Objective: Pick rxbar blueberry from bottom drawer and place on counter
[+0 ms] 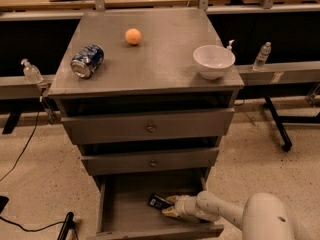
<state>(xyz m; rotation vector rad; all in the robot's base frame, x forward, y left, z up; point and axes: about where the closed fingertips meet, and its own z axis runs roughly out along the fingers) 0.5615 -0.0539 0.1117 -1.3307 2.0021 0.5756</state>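
Observation:
The bottom drawer [125, 219] is pulled open at the foot of the grey cabinet. The rxbar blueberry [159, 201], a small dark flat bar, lies on the drawer floor near the middle right. My gripper [169, 206] reaches into the drawer from the right on a white arm. Its pale fingertips [170, 213] sit right beside the bar, nearly closed, with the bar's right end at or between them. The counter [160, 59] is the flat grey top of the cabinet.
On the counter lie a tipped blue-and-silver soda can [87, 61], an orange ball [133, 36] and a white bowl [214, 61]. Two closed drawers with knobs [150, 128] sit above the open one. Wooden workbenches stand behind, with bottles on the side rails.

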